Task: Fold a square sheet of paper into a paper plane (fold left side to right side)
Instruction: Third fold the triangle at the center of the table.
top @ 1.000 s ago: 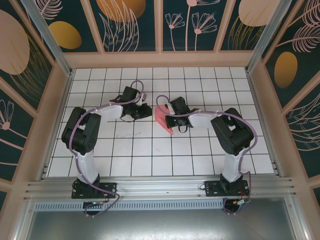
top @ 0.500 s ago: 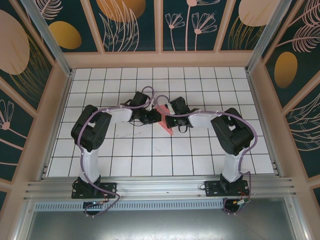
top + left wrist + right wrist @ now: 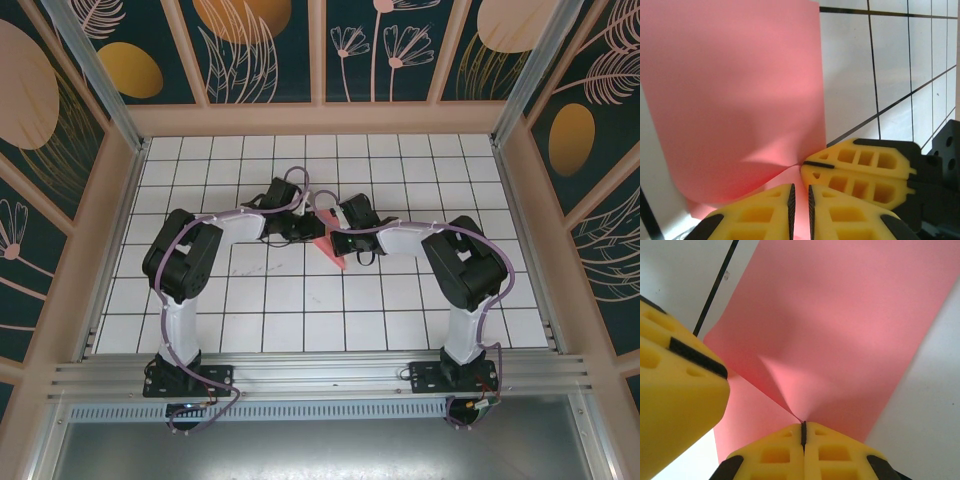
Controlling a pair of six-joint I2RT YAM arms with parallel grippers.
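Note:
The square sheet of paper is coral red and lies partly lifted on the white grid table, near its middle. My right gripper is shut on a pinched fold of the sheet, and the paper rises in a ridge to its tips. My left gripper sits right beside it from the left. Its jaws stand a narrow slit apart over the sheet, with pink showing through the gap and no clear hold. The right gripper's yellow fingers lie just to its right.
The white grid table is walled by pink frames and patterned panels on three sides. Both arm bases are bolted on the metal rail at the near edge. Both arms reach in toward the centre, wrists close together.
My left arm has swung right from about one tile away until its fingers meet the paper beside the right gripper. The right gripper has stayed put, still pinching the sheet.

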